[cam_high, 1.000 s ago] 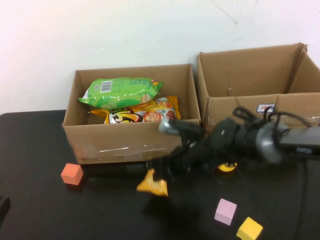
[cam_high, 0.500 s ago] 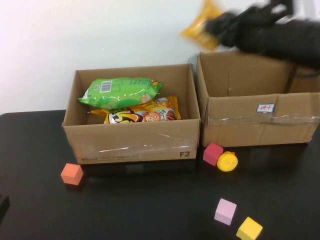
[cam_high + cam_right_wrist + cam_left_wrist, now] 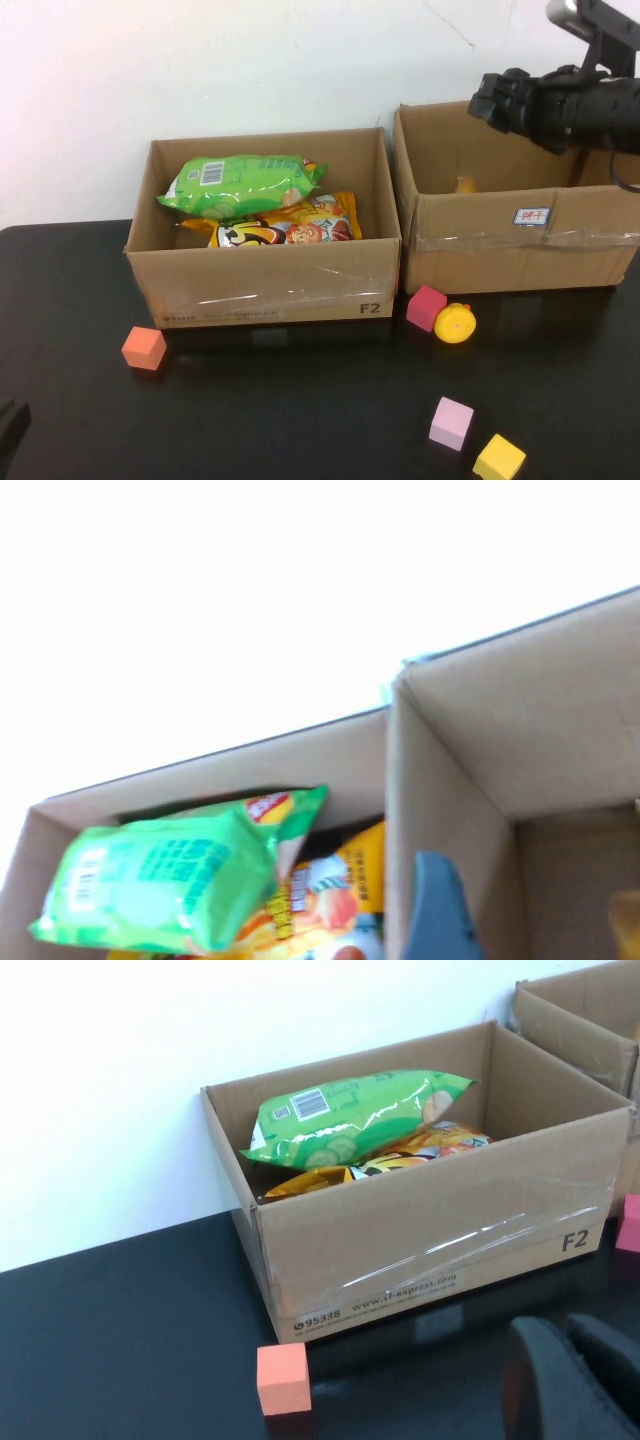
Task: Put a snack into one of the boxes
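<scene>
My right gripper [image 3: 488, 102] is raised above the right cardboard box [image 3: 520, 250], open and empty; one blue finger [image 3: 437, 912] shows in the right wrist view. A small orange snack bag [image 3: 465, 184] lies inside the right box, only its top showing, and it appears as a yellow blur in the right wrist view [image 3: 627, 920]. The left box [image 3: 260, 285] holds a green snack bag [image 3: 240, 185] on an orange one [image 3: 285, 232]. My left gripper [image 3: 565, 1332] is shut and empty, raised above the table's near left corner [image 3: 8, 425].
Loose blocks lie on the black table: an orange cube [image 3: 144, 348], a red cube [image 3: 426, 306] beside a yellow round toy [image 3: 454, 323], a pink cube [image 3: 451, 422] and a yellow cube [image 3: 498, 457]. A white wall stands behind the boxes.
My right arm lifted the small orange snack from the table, swung it above the right box and let it go; it now lies inside. The left arm stayed put.
</scene>
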